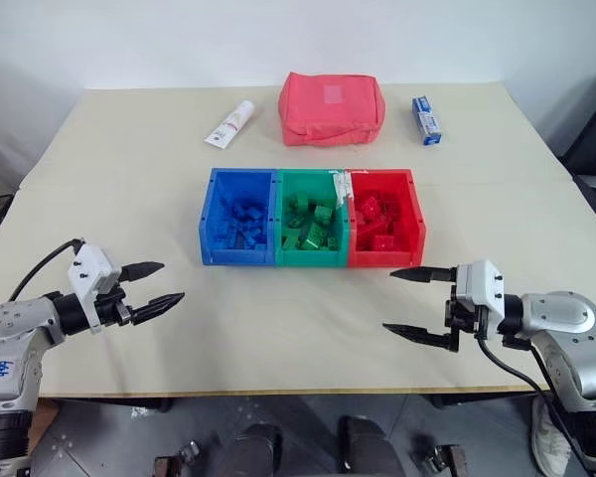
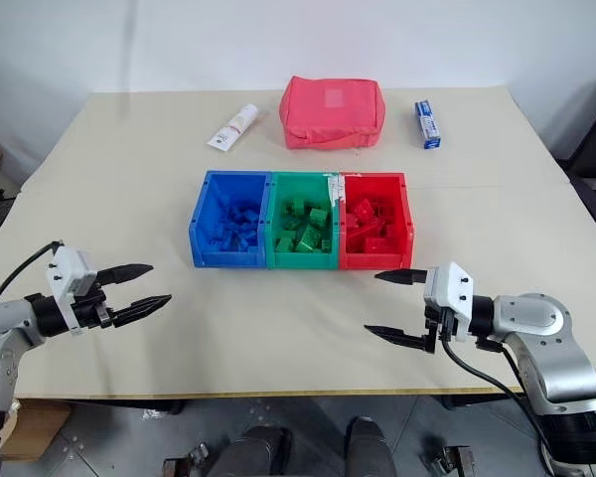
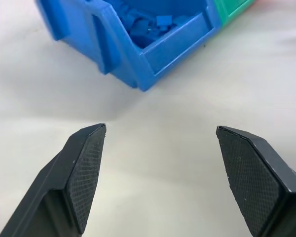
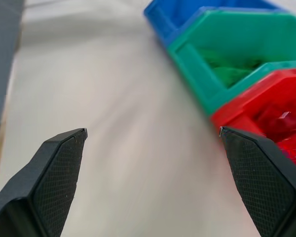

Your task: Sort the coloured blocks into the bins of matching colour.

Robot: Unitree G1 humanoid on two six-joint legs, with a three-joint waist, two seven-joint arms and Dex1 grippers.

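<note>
Three joined bins stand at the table's middle: blue bin (image 1: 215, 221), green bin (image 1: 281, 214) and red bin (image 1: 415, 221). Several blue blocks (image 1: 242, 224) lie inside the blue bin; they also show in the left wrist view (image 3: 155, 27). Green bricks fill the green bin and red bricks the red one. My left gripper (image 1: 157, 284) hovers open and empty over the table, near its front left, short of the blue bin. My right gripper (image 1: 410, 301) hangs open and empty in front of the red bin (image 4: 271, 101).
At the back of the table lie a red fabric pouch (image 1: 332, 107), a white tube (image 1: 229, 125) to its left and a small blue-and-white box (image 1: 426, 120) to its right. The table's front edge (image 1: 298, 393) runs just below both grippers.
</note>
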